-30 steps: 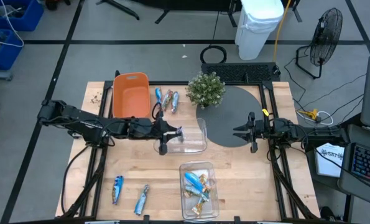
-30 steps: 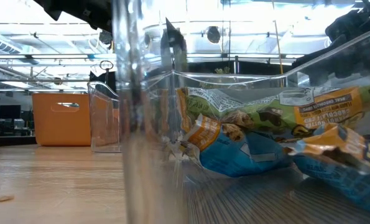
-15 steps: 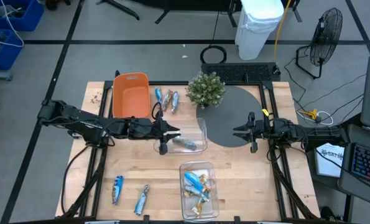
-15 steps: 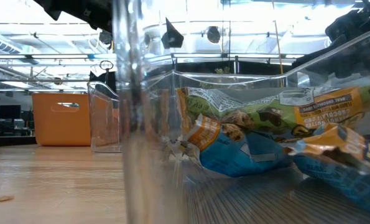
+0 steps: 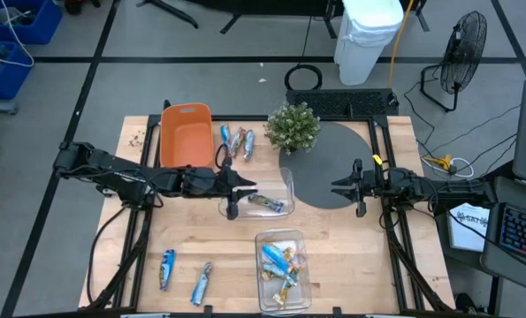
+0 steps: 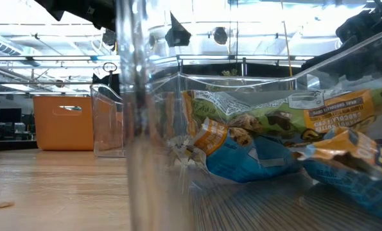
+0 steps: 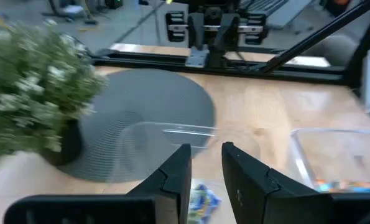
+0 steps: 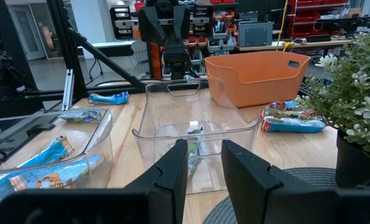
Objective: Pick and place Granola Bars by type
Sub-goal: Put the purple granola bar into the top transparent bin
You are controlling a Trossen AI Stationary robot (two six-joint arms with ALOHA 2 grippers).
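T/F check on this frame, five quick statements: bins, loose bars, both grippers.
1. A bar lies in the middle clear bin. True.
2. The orange bin holds several bars. False: it looks empty.
3. The left gripper is shut on a bar. False: its fingers stand apart with nothing between them, at the middle clear bin's edge.
4. Two bars lie loose near the table's front left corner. True.
5. The right gripper hangs over the near clear bin. False: it waits over the dark round mat.
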